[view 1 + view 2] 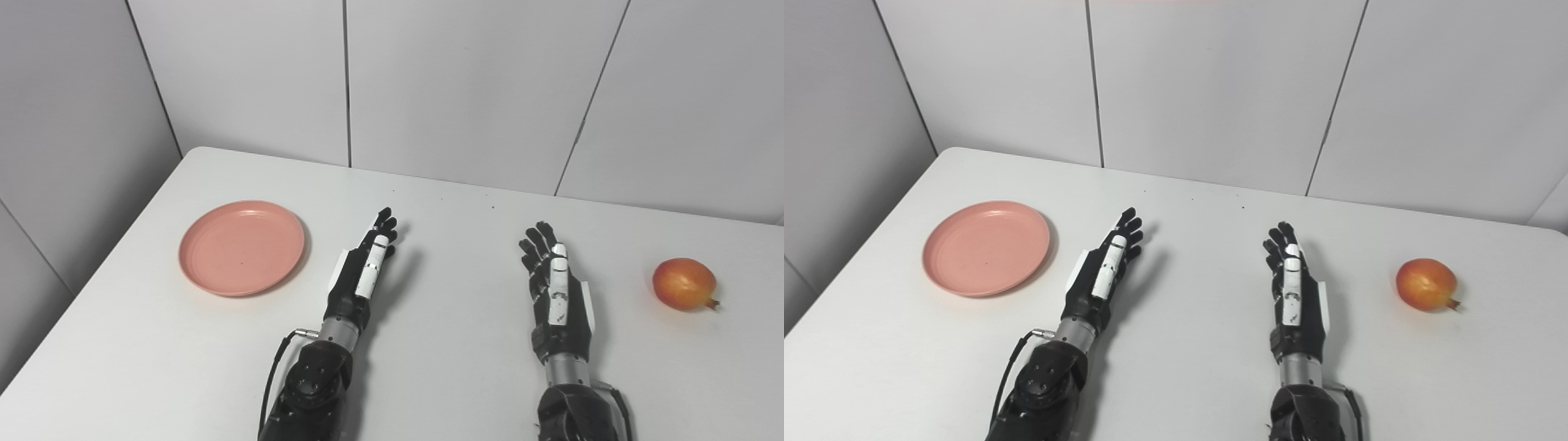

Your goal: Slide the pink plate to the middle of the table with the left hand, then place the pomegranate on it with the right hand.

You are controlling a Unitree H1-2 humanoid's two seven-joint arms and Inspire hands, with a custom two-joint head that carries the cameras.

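You have a smooth white tabletop (453, 367) with a faint satin sheen that throws soft shadows. The pink plate (242, 248) looks like slightly glossy plastic, with a smooth, flat base inside its rim. The pomegranate (684, 283) has a glossy red-and-yellow skin. Each robot hand, left (361, 272) and right (558, 294), shows hard black plastic with white shell pieces, and a brushed metal cuff at the wrist.
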